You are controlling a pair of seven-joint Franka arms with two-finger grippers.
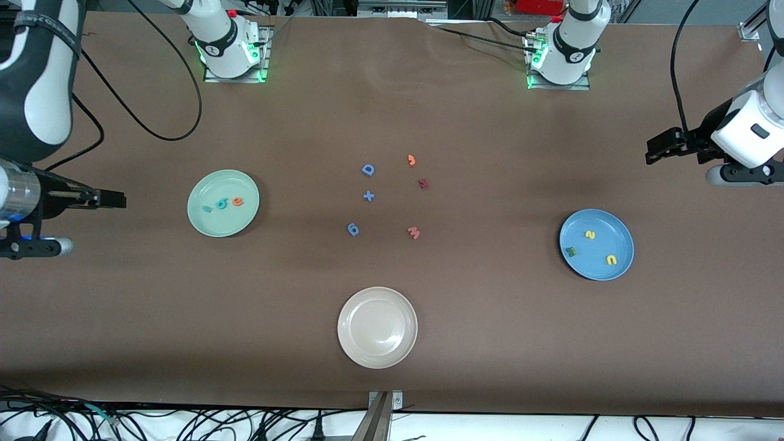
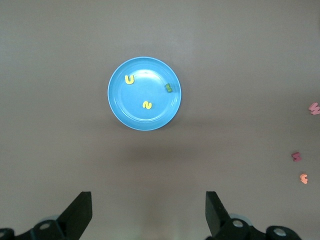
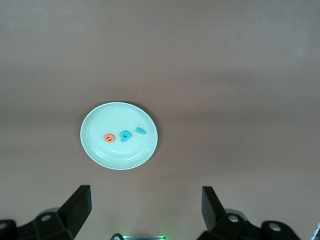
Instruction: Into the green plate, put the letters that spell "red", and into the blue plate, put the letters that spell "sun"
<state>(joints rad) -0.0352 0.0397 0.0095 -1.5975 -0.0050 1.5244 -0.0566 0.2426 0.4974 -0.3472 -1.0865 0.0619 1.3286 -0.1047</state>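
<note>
The green plate [image 1: 224, 184] lies toward the right arm's end of the table and holds a teal "r" [image 1: 207, 209], a teal "d" [image 1: 222, 204] and an orange "e" [image 1: 237, 201]. In the right wrist view the same plate [image 3: 110, 150] shows these letters in a row. The blue plate [image 1: 589, 264] lies toward the left arm's end and holds a yellow "s" [image 1: 590, 234], a dark green "n" [image 1: 571, 250] and a yellow "u" [image 1: 611, 260]. My right gripper [image 1: 115, 199] hangs open and empty beside the green plate. My left gripper [image 1: 653, 150] hangs open and empty above the table near the blue plate [image 2: 135, 112].
An off-white plate [image 1: 377, 343] sits nearest the front camera at mid-table. Loose pieces lie in the middle: a blue "D" [image 1: 367, 169], a blue plus [image 1: 368, 196], a blue "6" [image 1: 353, 229], an orange piece [image 1: 411, 160], a dark red piece [image 1: 423, 183] and a salmon "W" [image 1: 414, 233].
</note>
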